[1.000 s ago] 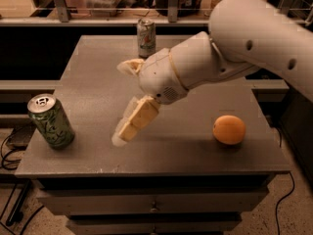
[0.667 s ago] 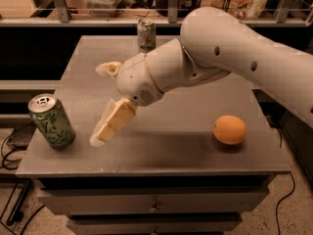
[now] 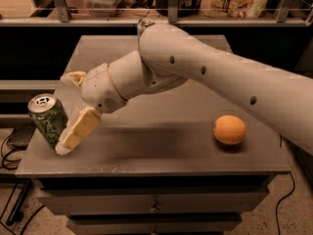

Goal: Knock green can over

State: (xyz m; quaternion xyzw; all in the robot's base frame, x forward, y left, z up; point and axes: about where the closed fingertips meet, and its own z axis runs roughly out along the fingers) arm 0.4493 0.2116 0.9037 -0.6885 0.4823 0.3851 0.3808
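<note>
The green can [image 3: 46, 120], with a dark and light green swirl pattern and a silver top, stands upright near the left edge of the grey table [image 3: 161, 151]. My gripper [image 3: 65, 114] is right beside it on its right, with its fingers spread open. The lower cream finger [image 3: 78, 131] is in front of the can's lower right side. The upper finger [image 3: 73, 78] is behind the can's top, apart from it. The gripper holds nothing.
An orange [image 3: 229, 129] lies on the right of the table. The top of a second can [image 3: 145, 23] shows at the table's far edge, mostly hidden behind my arm [image 3: 210, 77]. A shelf with railings and packages runs behind the table. Cables lie on the floor at left.
My arm has swung left across the table. The gripper has gone from the table's middle to the green can, and its lower finger is now in front of the can.
</note>
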